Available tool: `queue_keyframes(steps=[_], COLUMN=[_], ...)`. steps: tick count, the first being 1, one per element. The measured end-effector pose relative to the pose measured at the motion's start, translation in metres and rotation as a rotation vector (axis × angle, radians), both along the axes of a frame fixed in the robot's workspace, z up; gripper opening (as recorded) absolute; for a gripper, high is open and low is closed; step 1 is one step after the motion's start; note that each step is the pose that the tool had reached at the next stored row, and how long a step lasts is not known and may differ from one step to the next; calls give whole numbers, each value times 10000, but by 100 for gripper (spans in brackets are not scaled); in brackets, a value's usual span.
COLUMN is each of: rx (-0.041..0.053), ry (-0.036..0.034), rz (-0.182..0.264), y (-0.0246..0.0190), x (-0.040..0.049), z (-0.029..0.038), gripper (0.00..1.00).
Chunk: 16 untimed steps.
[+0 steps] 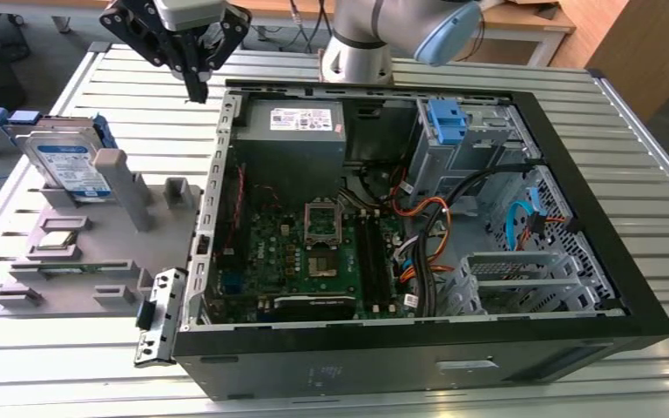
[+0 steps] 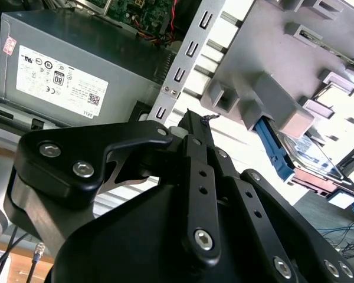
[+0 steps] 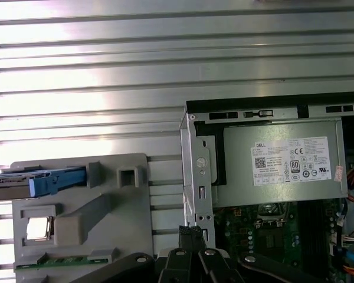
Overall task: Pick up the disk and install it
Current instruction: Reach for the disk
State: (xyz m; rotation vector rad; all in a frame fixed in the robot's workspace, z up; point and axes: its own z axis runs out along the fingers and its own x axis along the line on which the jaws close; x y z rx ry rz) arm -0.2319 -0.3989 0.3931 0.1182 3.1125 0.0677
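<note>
Task not yet begun: disk (image 1: 70,167) stands on edge in grey fixture (image 1: 119,252) just beside the open computer case (image 1: 311,366); gripper (image 1: 199,87) hovers above the case's power-supply (image 1: 292,131) corner, fingers closed together, empty; pick-up and install both outstanding.

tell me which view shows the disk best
The exterior view: the disk stands upright in the grey holder, its labelled face toward the camera. The first wrist view catches it edge-on, mostly its blue rail. The second wrist view shows part of the disk behind the holder.
</note>
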Motion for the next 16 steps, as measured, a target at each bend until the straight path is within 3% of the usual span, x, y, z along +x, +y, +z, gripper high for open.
queue_keyframes(steps=[6, 7, 10, 16], rx=[-1, 0, 0, -1], ry=[6, 47, 302, 323], rz=[0, 0, 0, 0], y=[0, 0, 0, 0], x=[-2, -3, -1, -2], z=[0, -1, -1, -1], gripper=[11, 11, 11, 11])
